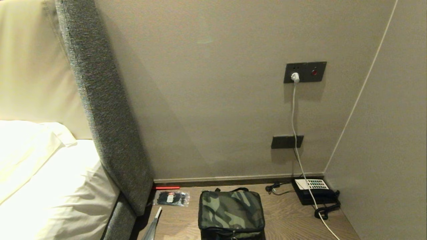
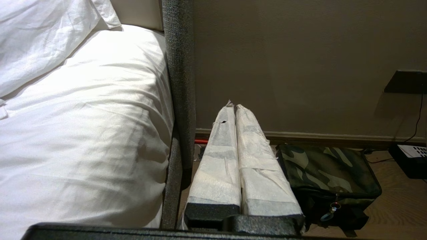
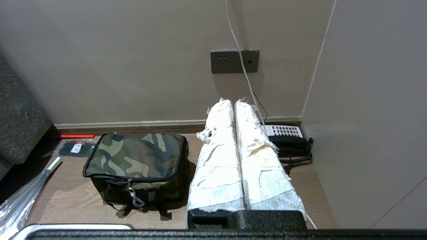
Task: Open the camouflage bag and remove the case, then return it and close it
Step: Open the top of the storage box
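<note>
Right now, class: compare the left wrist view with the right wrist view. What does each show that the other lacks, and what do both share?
Only the left wrist view: the white bed and pillow, plus the shut left gripper.
Only the right wrist view: the white cable and shut right gripper.
Both: the closed camouflage bag, the phone, the wooden surface and the wall.
</note>
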You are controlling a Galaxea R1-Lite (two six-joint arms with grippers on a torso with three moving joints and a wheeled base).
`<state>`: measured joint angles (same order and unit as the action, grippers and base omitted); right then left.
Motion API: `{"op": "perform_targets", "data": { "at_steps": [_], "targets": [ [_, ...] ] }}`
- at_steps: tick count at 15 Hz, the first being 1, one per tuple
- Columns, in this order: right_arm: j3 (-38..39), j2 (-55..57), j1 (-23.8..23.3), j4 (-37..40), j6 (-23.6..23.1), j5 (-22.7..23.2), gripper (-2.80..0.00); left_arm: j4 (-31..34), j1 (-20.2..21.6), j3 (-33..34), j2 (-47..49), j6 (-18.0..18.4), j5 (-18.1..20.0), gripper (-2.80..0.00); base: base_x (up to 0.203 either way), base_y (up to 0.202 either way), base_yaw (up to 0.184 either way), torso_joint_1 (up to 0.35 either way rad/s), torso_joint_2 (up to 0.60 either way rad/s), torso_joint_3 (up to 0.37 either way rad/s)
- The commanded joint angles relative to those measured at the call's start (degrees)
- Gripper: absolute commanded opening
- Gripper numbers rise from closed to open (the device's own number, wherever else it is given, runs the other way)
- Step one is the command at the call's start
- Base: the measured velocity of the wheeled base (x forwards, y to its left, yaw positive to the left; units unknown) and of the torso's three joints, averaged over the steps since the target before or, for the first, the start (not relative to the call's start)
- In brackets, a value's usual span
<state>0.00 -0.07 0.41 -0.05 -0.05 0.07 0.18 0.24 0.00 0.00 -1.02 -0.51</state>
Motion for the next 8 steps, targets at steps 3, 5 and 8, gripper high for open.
{"op": "perform_targets", "data": {
  "at_steps": [3,5,8],
  "targets": [
    [0.0,-0.1,0.0,0.0,0.0,0.0,-2.8,0.0,0.0,0.2,0.0,0.0,0.0,-2.8,0.0,0.0,0.0,0.0,0.0,0.0],
    [0.0,-0.1,0.0,0.0,0.0,0.0,-2.8,0.0,0.0,0.2,0.0,0.1,0.0,-2.8,0.0,0.0,0.0,0.0,0.0,0.0],
    [0.0,-0.1,0.0,0.0,0.0,0.0,-2.8,0.0,0.0,0.2,0.0,0.3,0.1,-2.8,0.0,0.0,0.0,0.0,0.0,0.0]
  ]
}}
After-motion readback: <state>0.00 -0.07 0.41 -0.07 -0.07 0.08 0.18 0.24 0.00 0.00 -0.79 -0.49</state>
